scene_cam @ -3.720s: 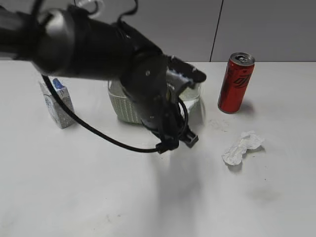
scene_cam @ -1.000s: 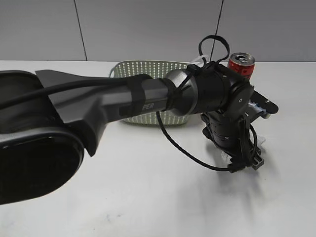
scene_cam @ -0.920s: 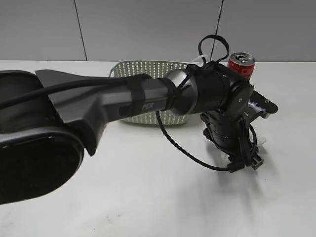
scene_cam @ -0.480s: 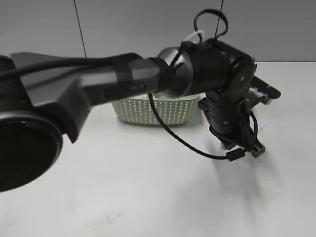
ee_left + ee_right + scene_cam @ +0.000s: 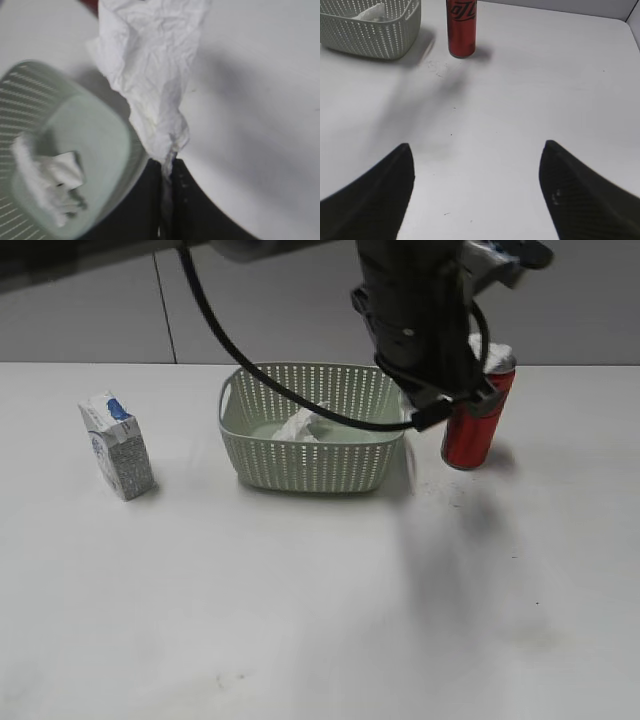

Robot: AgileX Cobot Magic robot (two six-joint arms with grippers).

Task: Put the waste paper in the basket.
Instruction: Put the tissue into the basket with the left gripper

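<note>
My left gripper (image 5: 169,167) is shut on a long crumpled white wad of waste paper (image 5: 155,75), which hangs from the fingertips. In the exterior view the left gripper (image 5: 455,405) is raised in the air at the right end of the pale green basket (image 5: 310,465), in front of the red can. The wad hangs over the table just beside the basket's rim (image 5: 127,130). More white paper lies inside the basket (image 5: 300,426), also seen in the left wrist view (image 5: 50,175). My right gripper (image 5: 476,145) is open and empty, high over bare table.
A red soda can (image 5: 475,430) stands just right of the basket and also shows in the right wrist view (image 5: 461,27). A white-and-blue carton (image 5: 118,445) stands at the left. The basket sits at the top left of the right wrist view (image 5: 370,35).
My left arm has risen from the table right of the basket, lifting the wad, and moved back toward the basket and can. The spot where the wad lay is bare.
</note>
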